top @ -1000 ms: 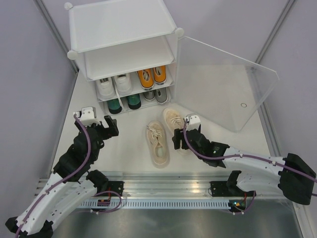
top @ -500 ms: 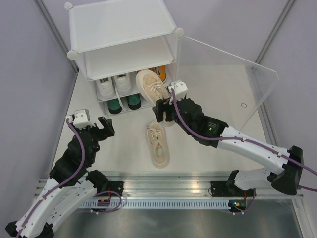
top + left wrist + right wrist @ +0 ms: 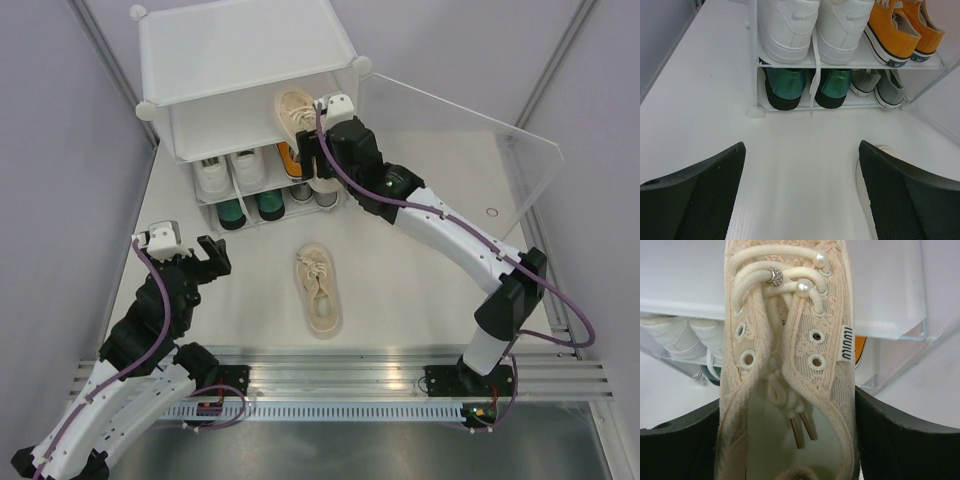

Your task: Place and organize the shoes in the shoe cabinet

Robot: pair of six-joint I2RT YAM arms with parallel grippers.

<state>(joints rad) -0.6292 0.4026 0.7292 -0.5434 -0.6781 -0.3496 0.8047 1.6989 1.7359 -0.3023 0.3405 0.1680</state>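
Observation:
My right gripper (image 3: 310, 140) is shut on a beige shoe (image 3: 296, 110), holding it by its sides with the toe over the edge of the shoe cabinet's (image 3: 240, 50) upper shelf (image 3: 685, 280). In the right wrist view the beige shoe (image 3: 790, 340) fills the gap of that gripper (image 3: 790, 440). Its mate (image 3: 320, 290) lies on the table. White shoes (image 3: 815, 25) and orange shoes (image 3: 900, 30) stand on the middle tier. Green shoes (image 3: 785, 87) and grey shoes (image 3: 875, 87) stand on the bottom tier. My left gripper (image 3: 205, 258) is open over bare table (image 3: 802, 200).
The cabinet's clear door (image 3: 450, 170) stands swung open to the right, reaching over the table's right half. Grey walls close in on both sides. The right arm stretches across the table's middle toward the cabinet.
My right gripper lifted the beige shoe off the table and carried it up and back to the cabinet's upper shelf. The left arm drew back slightly, then held still.

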